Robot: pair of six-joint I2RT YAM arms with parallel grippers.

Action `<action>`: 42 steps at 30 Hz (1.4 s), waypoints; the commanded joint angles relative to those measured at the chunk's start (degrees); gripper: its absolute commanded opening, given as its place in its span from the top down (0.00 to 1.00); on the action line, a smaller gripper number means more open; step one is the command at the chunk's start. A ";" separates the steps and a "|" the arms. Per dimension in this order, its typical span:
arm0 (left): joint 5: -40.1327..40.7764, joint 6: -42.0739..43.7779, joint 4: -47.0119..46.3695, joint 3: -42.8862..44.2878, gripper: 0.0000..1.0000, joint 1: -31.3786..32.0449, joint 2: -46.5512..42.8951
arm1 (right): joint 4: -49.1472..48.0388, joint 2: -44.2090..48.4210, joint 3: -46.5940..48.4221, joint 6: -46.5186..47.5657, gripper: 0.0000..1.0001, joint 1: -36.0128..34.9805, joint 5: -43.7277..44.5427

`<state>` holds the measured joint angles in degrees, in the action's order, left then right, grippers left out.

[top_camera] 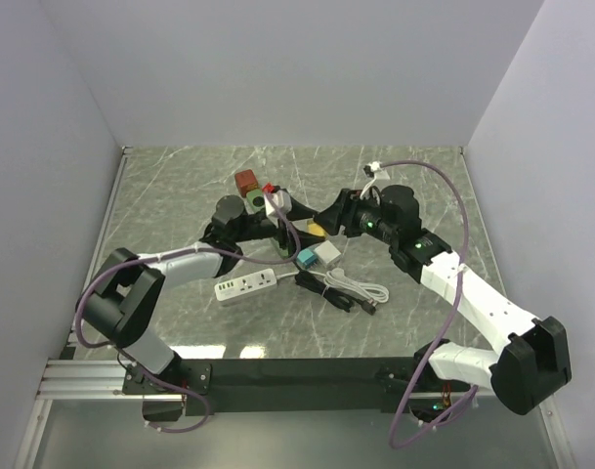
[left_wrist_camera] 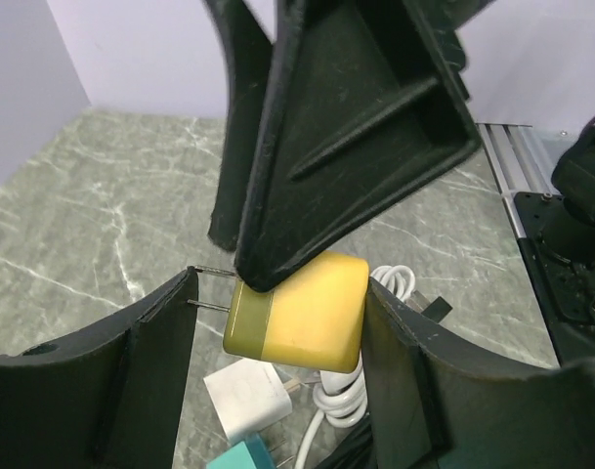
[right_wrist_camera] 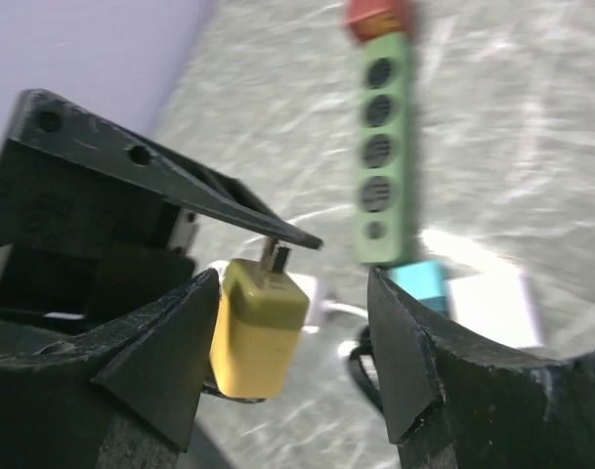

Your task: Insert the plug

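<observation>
Yellow plug [left_wrist_camera: 302, 318] pinched lengthwise by left gripper [left_wrist_camera: 279, 293], prongs against one finger, aloft over white cable [left_wrist_camera: 341, 403]. Straddled by right gripper [right_wrist_camera: 295, 283], jaws wide apart. Best closed on body sides, leaving prongs clear for white power strip [top_camera: 245, 285].

The work surface is a grey-green, marble-pattern tabletop [top_camera: 180, 186] with pale veining. Plain pale walls enclose it on three sides: a left wall [top_camera: 43, 147], a rear wall [top_camera: 297, 68] and a right wall [top_camera: 551, 127] (all matte and unmarked). An aluminium extrusion rail [top_camera: 82, 376] runs along the near edge. Lighting is even and diffuse, with soft shadows on the surface
</observation>
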<state>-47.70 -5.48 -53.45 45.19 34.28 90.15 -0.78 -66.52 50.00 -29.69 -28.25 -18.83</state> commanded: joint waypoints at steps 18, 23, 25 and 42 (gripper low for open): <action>-14.70 -27.29 14.69 13.35 0.99 -7.30 7.24 | -19.88 18.97 -18.70 37.76 0.31 -1.97 2.83; -17.59 -31.60 14.52 12.91 0.99 -7.30 6.09 | -20.85 16.69 -19.33 47.18 0.32 -12.61 10.83; -18.39 -34.16 13.90 12.64 0.99 -7.21 5.74 | -21.54 17.12 -19.94 49.10 0.32 -13.67 11.36; -27.18 -32.14 21.54 10.10 0.99 -3.44 0.29 | -20.85 17.40 -19.60 60.63 0.34 -22.37 9.60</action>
<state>-72.42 -41.67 -34.89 55.40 29.85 94.41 -20.47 -48.14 27.81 27.66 -49.65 -9.19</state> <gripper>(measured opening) 0.650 0.666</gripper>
